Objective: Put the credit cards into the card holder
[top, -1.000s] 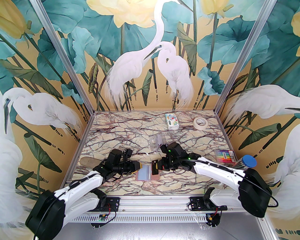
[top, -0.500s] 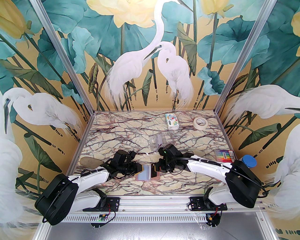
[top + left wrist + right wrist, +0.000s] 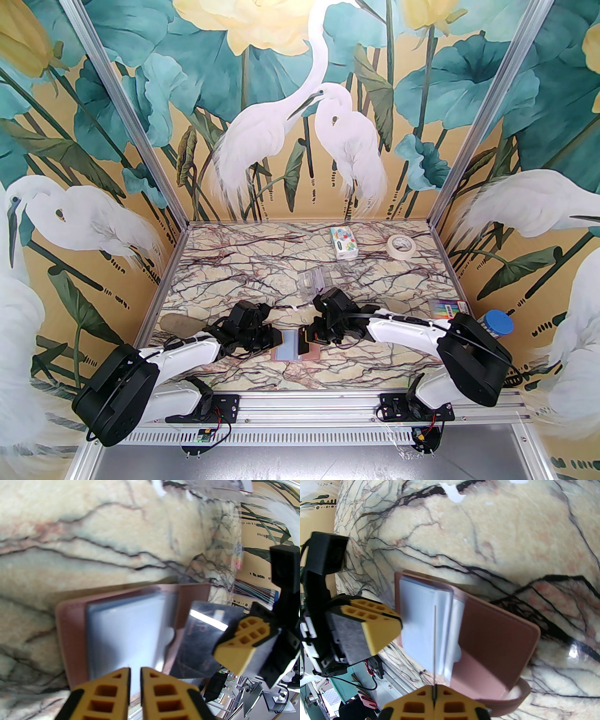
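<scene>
My right pincer [image 3: 434, 687] grips a black card [image 3: 199, 644] over the open card holder [image 3: 494, 639], near-centre on the desk [image 3: 262, 272], a clear stand [image 3: 313, 281] beyond. My left pincer [image 3: 134, 671] crowds its sleeves [image 3: 126, 630], almost closed; I cannot tell its grip.

A marble-patterned tabletop [image 3: 225, 262] veined in dark and reddish lines fills the lower middle of the top view. Toward its far edge, right of centre, lies a tissue pack [image 3: 346, 243] printed with coloured shapes. Near it on the right, a roll of cream masking tape [image 3: 401, 245] lies flat. Below the pack, near the frame's centre, sits a clear plastic stand [image 3: 315, 281]. At the table's right edge lies a flat rainbow-striped pack [image 3: 449, 310], with a blue-capped container [image 3: 498, 322] just beside it, lower right. Walls painted with white egrets [image 3: 262, 136] and teal lotus leaves rise behind, framed by aluminium posts [image 3: 131, 112].
</scene>
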{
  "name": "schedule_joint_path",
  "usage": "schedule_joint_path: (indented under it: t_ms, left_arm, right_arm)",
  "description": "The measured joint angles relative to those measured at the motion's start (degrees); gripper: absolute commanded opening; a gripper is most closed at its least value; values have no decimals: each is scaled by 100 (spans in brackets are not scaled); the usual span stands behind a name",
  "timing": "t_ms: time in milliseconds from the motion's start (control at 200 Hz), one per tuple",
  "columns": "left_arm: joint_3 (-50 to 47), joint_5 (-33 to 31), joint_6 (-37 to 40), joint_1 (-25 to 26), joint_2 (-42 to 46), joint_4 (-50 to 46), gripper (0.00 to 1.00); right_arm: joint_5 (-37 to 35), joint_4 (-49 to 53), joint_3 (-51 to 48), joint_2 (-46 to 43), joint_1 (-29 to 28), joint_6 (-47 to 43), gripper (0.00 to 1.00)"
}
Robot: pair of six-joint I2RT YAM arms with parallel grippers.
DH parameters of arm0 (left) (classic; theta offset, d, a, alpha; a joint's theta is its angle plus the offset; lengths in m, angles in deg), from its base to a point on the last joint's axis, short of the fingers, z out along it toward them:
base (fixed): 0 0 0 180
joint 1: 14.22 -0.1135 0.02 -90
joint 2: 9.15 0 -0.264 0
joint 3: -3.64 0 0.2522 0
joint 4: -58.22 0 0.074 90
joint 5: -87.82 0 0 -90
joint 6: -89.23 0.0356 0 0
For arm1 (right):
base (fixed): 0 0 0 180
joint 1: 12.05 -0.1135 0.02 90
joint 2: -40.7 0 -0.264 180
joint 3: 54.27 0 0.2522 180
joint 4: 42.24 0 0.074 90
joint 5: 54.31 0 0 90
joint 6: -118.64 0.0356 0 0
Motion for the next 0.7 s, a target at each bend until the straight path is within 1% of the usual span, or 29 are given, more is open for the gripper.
schedule_joint_path:
  t_ms: [700]
  left_arm:
    - [26, -87, 87, 79, -190, -35, 10]
  right_arm:
    - [131, -249, 0, 289, -52, 111, 0]
